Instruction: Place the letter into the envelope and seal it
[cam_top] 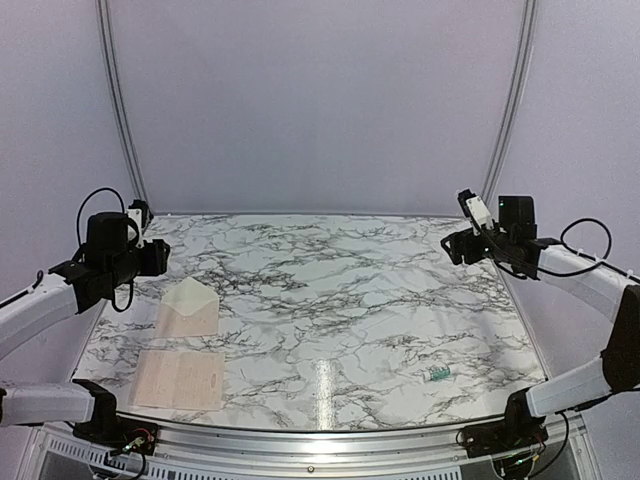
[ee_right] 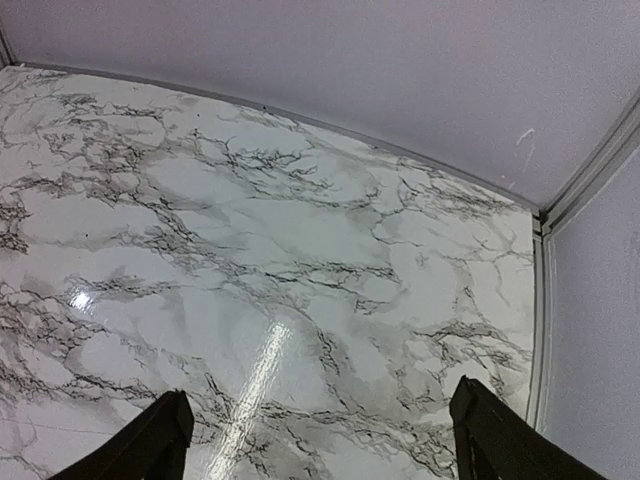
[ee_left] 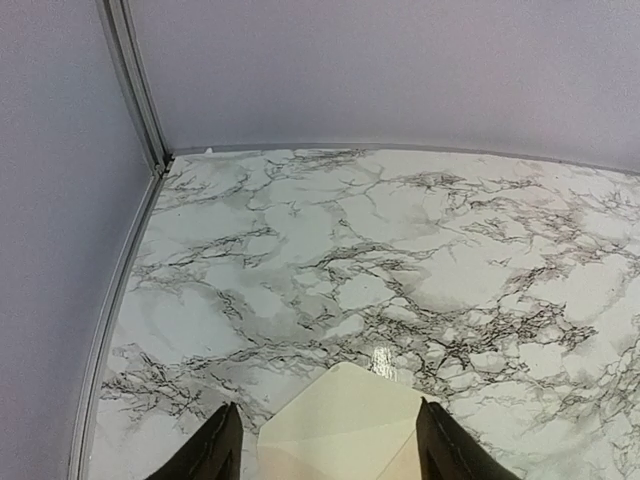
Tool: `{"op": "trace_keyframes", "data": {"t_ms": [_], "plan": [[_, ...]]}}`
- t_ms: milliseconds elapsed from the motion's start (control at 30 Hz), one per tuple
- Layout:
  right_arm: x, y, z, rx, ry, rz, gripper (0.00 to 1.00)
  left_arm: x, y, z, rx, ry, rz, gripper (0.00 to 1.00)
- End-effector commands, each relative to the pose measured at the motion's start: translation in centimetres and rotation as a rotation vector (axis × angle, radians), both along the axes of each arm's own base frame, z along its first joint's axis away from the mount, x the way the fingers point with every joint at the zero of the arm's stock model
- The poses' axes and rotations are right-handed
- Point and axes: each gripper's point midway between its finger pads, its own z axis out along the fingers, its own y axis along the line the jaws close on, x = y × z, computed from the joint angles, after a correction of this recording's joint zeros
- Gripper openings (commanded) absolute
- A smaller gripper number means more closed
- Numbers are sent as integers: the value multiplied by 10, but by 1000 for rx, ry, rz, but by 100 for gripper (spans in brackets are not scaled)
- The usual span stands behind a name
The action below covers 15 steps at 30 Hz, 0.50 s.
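White marble-patterned tabletop with dark grey veins (cam_top: 350,300), glossy. Flat on its left side lies a small cream paper envelope (cam_top: 190,308), triangular flap pointing to the far edge. Just nearer, not touching, is a pinkish-tan rectangular paper sheet (cam_top: 180,380). Near the right front edge is a tiny green-and-white item (cam_top: 438,374), too small to identify.

We see a table (cam_top: 350,300) with a marble-look top, smooth and glossy, with a bright streak of glare. On the table, the envelope (cam_top: 190,307) is cream paper, matt and smooth. The letter (cam_top: 180,380) is pinkish-tan paper, matt, with faint print. Along the table's near edge runs a metal rail (cam_top: 320,445) with a dull sheen. Behind the table the walls (cam_top: 320,100) look matt. Above the table, the left gripper (ee_left: 325,440) has dark, matt fingers (ee_left: 215,450).
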Motion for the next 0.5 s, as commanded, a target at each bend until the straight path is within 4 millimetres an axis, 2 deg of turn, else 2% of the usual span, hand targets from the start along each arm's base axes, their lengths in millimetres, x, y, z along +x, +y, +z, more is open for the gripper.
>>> {"op": "trace_keyframes", "data": {"t_ms": [0,100,167,300,467], "plan": [[6,-14,13,14,-64,-34,91,-2,1,3,-55,-39,-5,63],[2,-19,16,15,-87,-33,95,-6,-5,-1,-78,-9,-2,64],[-6,-14,19,13,-110,16,97,-10,-12,-2,-90,7,3,65],[-17,-2,17,26,-106,115,98,-26,-40,-9,-131,67,-31,65],[-27,13,18,56,-98,225,97,-55,-71,-37,-138,175,-69,64]]}}
